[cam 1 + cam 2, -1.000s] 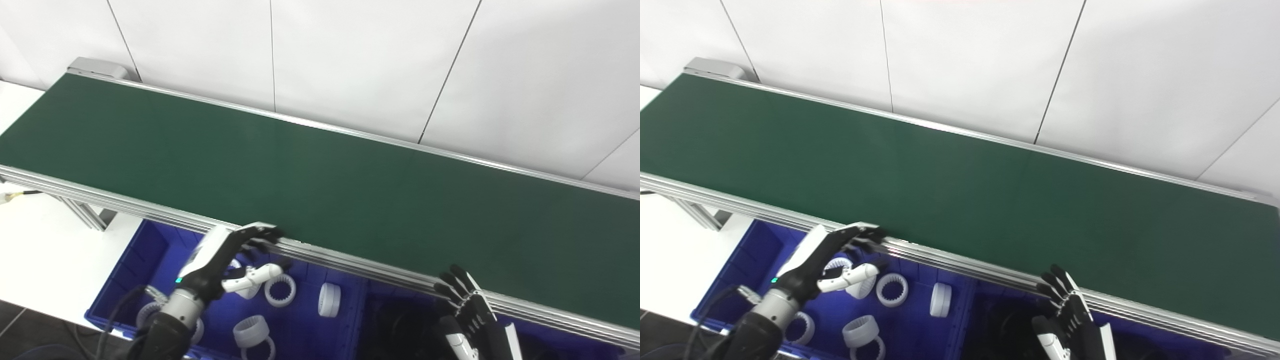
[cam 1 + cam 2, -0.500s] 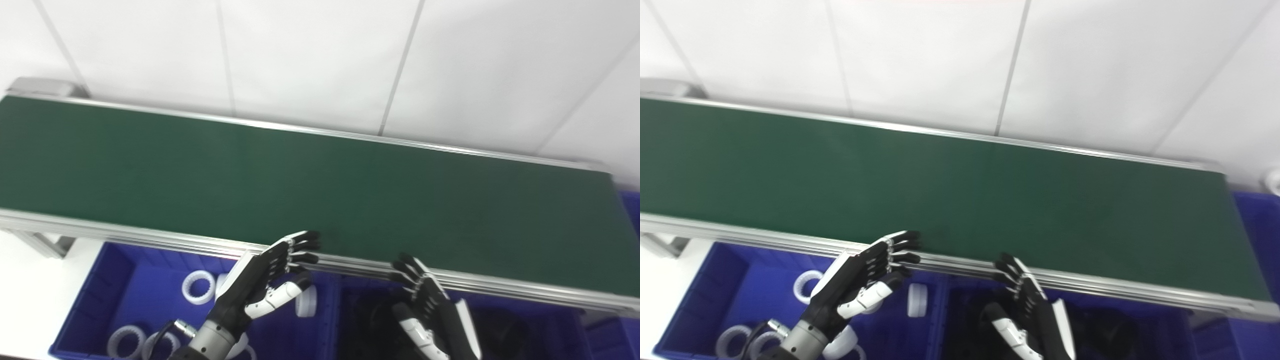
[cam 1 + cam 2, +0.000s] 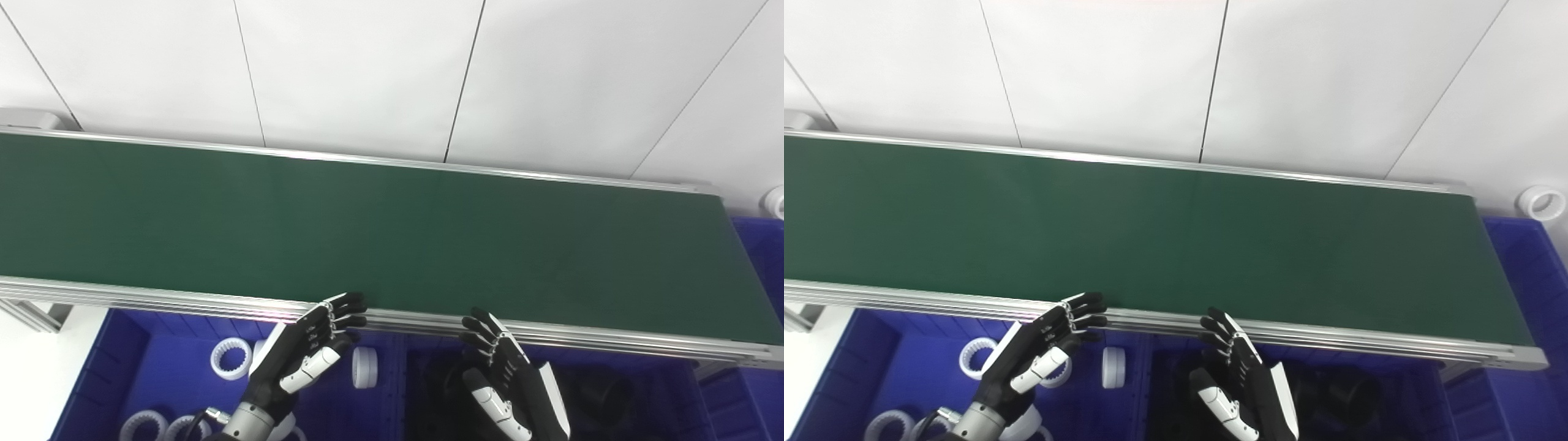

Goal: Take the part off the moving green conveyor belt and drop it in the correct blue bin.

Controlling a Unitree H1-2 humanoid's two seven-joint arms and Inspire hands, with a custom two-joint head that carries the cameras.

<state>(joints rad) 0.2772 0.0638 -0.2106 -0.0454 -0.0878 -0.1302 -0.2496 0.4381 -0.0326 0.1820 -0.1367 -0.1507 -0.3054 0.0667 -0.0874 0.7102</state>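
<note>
The long dark-green conveyor belt (image 3: 367,220) with its ribbed aluminium side rails (image 3: 184,298) runs across in front of me — its surface is bare. Below its near rail sits a blue plastic bin (image 3: 135,367) — white toothed plastic rings (image 3: 231,358) lie on its floor, beside a second blue bin (image 3: 1396,398) holding dark parts.

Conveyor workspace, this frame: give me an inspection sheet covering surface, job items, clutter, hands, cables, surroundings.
Surface: green conveyor belt bare, no part on it.
Job's things: left blue bin holds white toothed rings; right blue bin holds dark parts, too dim to name.
Clutter: white ring beyond the belt's right end.
Hands: left hand and right hand open, empty, fingertips near the belt's near rail.
Cables: dark cable at left wrist.
Surroundings: white panelled wall.
</note>
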